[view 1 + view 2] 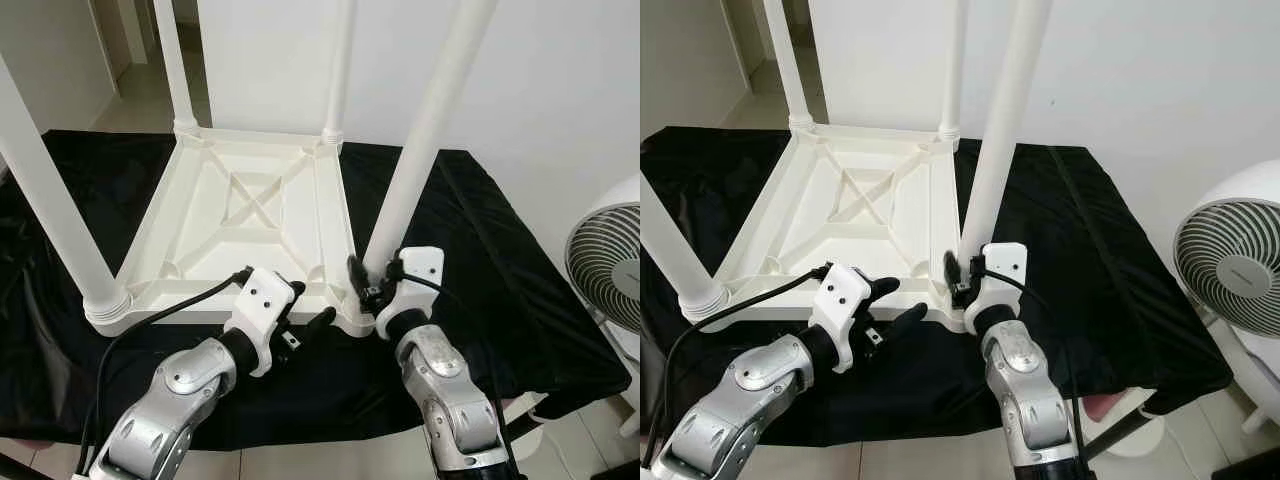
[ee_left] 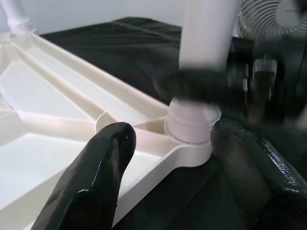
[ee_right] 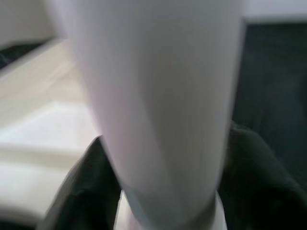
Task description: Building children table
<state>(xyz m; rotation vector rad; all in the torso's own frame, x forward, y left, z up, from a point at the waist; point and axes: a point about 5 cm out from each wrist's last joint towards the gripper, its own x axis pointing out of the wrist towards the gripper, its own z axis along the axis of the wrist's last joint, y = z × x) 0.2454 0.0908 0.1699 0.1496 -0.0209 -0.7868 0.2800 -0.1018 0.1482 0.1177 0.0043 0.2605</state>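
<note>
A white plastic children's table lies upside down on a black cloth, with its legs pointing up. My right gripper is open around the near right leg just above its socket. In the right wrist view the leg stands between the two black fingers. My left gripper is open at the tabletop's front edge, a little left of that corner. Its fingers point towards the corner socket without touching it.
The near left leg and both far legs rise around the tabletop. A white floor fan stands to the right, beyond the cloth's edge. A white wall is close behind the table.
</note>
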